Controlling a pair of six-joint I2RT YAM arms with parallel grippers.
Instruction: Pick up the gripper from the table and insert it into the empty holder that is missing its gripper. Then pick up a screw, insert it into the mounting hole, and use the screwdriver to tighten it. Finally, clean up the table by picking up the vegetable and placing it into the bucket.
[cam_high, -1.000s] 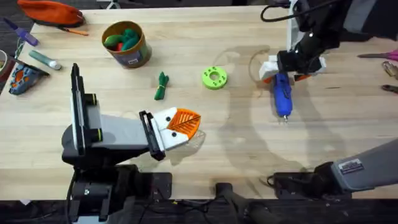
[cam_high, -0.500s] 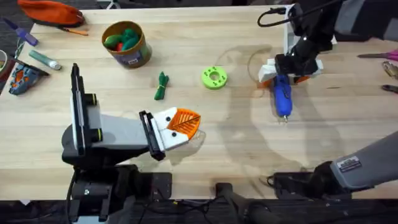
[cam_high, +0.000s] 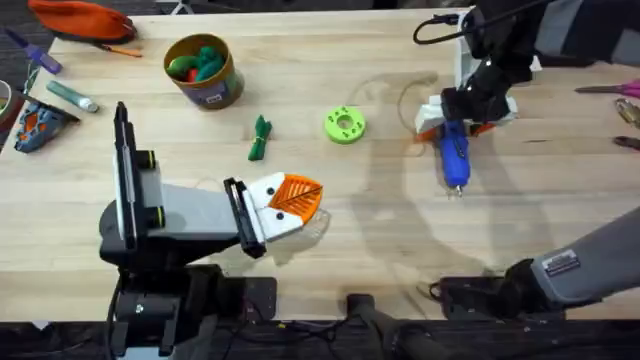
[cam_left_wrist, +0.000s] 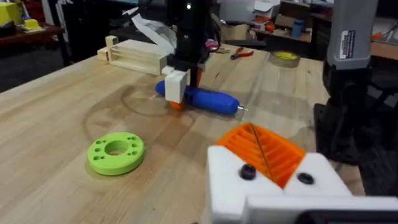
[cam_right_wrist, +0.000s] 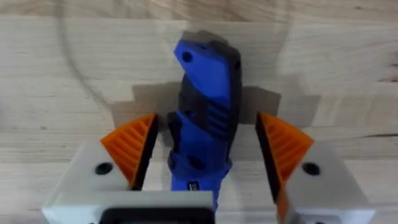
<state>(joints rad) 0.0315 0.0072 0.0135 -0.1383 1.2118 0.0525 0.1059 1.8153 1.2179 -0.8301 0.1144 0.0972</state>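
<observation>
I have the right claw down over the rear end of the blue screwdriver, its orange pads spread apart on either side of the body, not touching it. The screwdriver lies flat on the bench. My left claw rests low near the front edge; I cannot tell how its fingers stand. The green toy vegetable lies between the yellow bucket and the green disc.

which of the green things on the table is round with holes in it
The bright green disc, flat beside the screwdriver. The darker vegetable to its left is slim and leafy.
</observation>
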